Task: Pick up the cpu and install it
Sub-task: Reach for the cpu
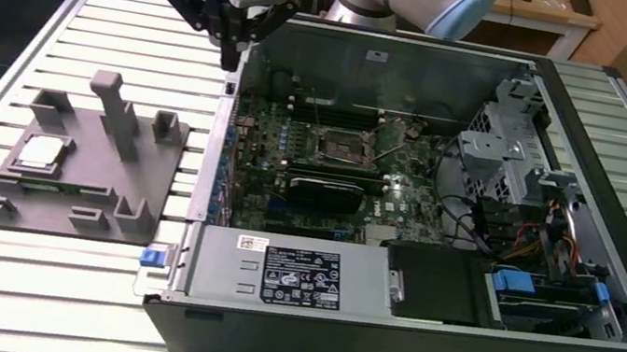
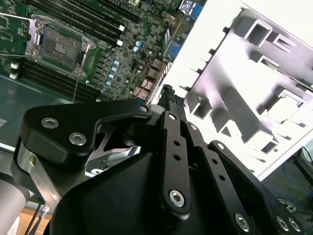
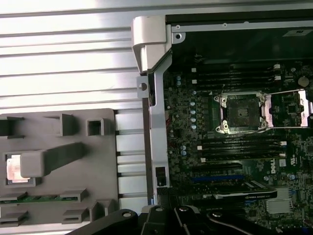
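Observation:
The cpu [image 1: 40, 154] is a small silvery-white square lying in a recess of the grey fixture plate [image 1: 57, 202], at the exterior view's left of the open computer case. Both wrist views show the cpu [image 2: 286, 105] [image 3: 13, 169], partly behind a grey post in the first wrist view. The open motherboard socket [image 1: 341, 147] [image 2: 61, 46] [image 3: 242, 112] sits empty with its metal frame lifted. My gripper [image 1: 231, 57] hangs above the case's left wall near the back corner, well away from the cpu. Its black fingers [image 2: 168, 105] meet at the tips, holding nothing.
The case wall [image 3: 151, 98] stands between the fixture and the motherboard. Grey upright posts [image 1: 116, 112] rise from the fixture plate. A graphics card [image 1: 330, 193], power supply [image 1: 292, 272] and drive cage with cables [image 1: 524, 200] fill the case. The slatted metal table [image 1: 123, 23] surrounds everything.

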You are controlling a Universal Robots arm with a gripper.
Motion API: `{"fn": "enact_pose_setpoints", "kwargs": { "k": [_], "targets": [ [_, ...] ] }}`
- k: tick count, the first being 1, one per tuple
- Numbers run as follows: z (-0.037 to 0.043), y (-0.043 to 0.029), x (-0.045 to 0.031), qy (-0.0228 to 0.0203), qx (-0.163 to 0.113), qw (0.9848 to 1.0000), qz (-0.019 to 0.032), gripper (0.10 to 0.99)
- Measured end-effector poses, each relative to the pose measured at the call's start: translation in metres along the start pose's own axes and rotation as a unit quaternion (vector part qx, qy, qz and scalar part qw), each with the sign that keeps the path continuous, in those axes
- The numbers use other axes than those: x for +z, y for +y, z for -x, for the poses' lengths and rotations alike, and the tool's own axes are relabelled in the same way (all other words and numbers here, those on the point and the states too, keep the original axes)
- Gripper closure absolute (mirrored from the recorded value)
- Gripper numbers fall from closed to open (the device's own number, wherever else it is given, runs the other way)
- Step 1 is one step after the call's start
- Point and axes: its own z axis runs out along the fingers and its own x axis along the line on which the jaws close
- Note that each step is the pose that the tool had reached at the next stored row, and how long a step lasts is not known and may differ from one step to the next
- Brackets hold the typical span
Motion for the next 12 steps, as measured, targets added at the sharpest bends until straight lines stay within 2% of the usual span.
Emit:
{"fn": "enact_pose_setpoints", "kwargs": {
  "k": [12],
  "targets": [
    [-0.0065, -0.0006, 0.0019, 0.0016, 0.000, 1.0000, -0.0002, 0.980]
  ]
}}
